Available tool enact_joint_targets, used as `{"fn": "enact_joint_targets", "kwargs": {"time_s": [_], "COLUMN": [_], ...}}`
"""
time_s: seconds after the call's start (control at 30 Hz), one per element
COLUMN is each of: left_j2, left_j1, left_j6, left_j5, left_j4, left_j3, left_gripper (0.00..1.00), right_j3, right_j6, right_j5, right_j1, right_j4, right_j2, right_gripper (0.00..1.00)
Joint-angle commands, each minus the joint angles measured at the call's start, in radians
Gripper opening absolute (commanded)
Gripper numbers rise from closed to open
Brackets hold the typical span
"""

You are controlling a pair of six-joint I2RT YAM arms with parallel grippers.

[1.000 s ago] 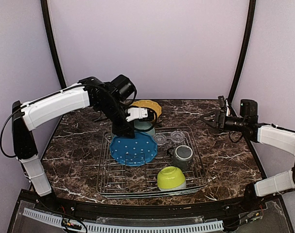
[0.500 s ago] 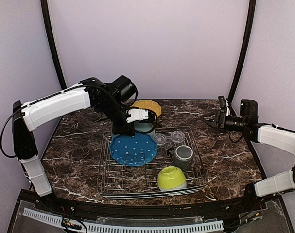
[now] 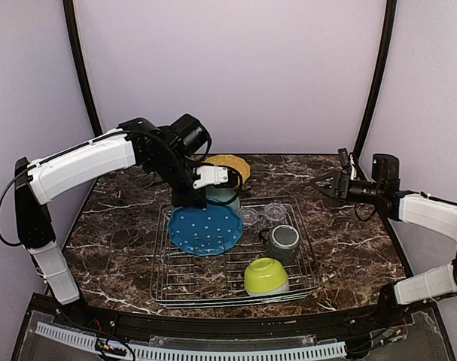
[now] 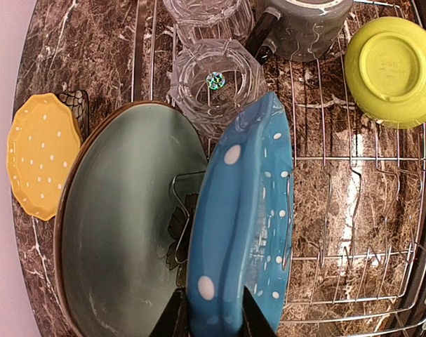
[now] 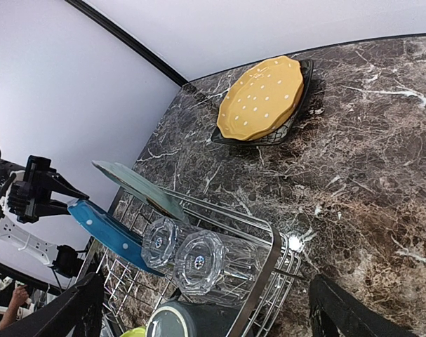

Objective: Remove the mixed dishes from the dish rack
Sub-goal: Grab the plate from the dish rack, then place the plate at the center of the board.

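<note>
Left tool (image 4: pixel 211 317) clamped on dotted blue plate (image 4: pixel 244 225) (tilted), right tool (image 3: pixel 322 183) spread, empty.

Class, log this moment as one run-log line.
left fingers: shut on dotted blue plate | plate: tilted, within dish rack | right fingers: open, empty

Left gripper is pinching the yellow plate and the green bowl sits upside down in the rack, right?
No: the left wrist view shows the left gripper pinching the blue dotted plate, not the yellow plate. The green bowl is upside down in the rack.
</note>
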Motion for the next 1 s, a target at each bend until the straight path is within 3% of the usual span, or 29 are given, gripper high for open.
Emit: {"fn": "enact_joint_targets", "kwargs": {"time_s": [0.0,0.73,0.97], "left_j2": [-0.123,-0.224,-0.252], "left_j1": [-0.008,-0.01,-0.007], "left_j6": [-0.053,-0.098,-0.161], "left_j5": [0.023,0.18,0.187], "left_j4": [-0.015,0.009,0.085], "left_j3": [0.04,0.113,0.111], "left_gripper": [0.01,0.01,0.01], "right_j3": [-0.003,-0.003,-0.002], "right_j6": [0.001,-0.001,0.001], "right_j5": [-0.002,0.0,-0.002], "right_j1": [0.005,0.005,0.005], "right_j4": [0.024,0.026,0.028], "right_j2": [-0.002,0.0,0.001], "right_gripper": [0.99,0.99,0.99]}}
